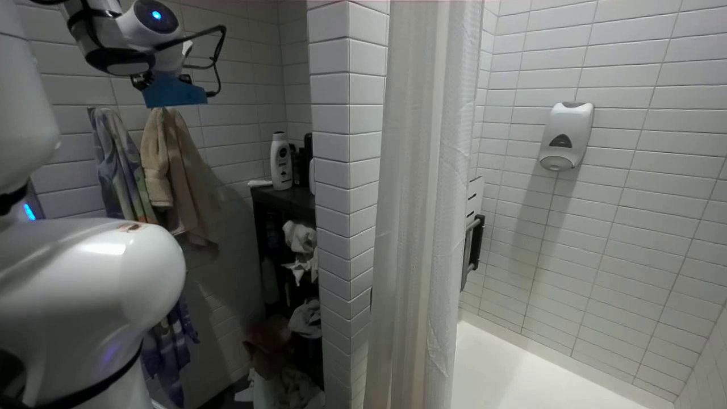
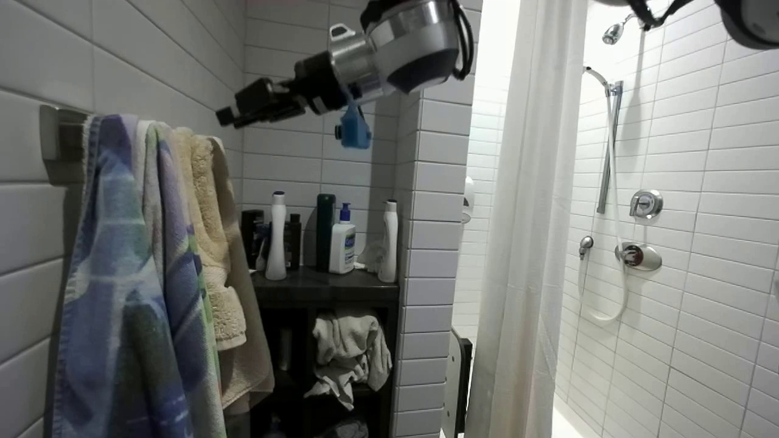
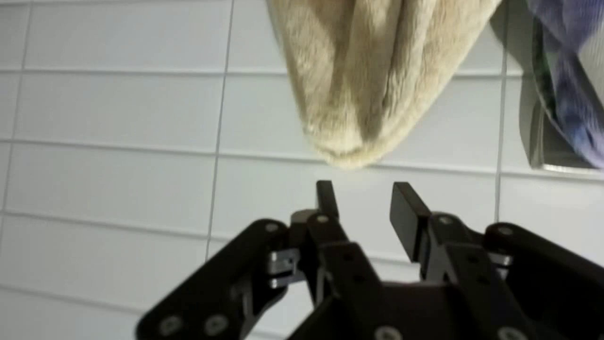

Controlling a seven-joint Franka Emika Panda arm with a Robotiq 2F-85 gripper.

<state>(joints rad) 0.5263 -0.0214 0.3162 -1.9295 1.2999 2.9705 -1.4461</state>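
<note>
My gripper [image 3: 363, 200] is open in the wrist view, with nothing between its fingers. In an exterior view the gripper [image 2: 228, 117] is in the air near the tiled wall, above the hanging towels. A beige towel [image 3: 368, 85] is just beyond the fingertips and looks apart from them; the wrist picture seems upside down. The beige towel also hangs on the wall in both exterior views [image 1: 170, 153] [image 2: 213, 255]. A blue and purple patterned towel [image 2: 122, 255] hangs beside it and shows at the wrist view's right edge [image 3: 573, 61]. The fingertips are hidden in an exterior view behind a blue mount [image 1: 173, 92].
A metal wall fixture [image 2: 64, 137] holds the towels. A black shelf [image 2: 322, 291] bears several bottles, including a white pump bottle [image 2: 342, 243], with crumpled cloths [image 2: 353, 347] below. A tiled pillar [image 1: 349, 170] and a white shower curtain [image 1: 426, 204] stand beside it.
</note>
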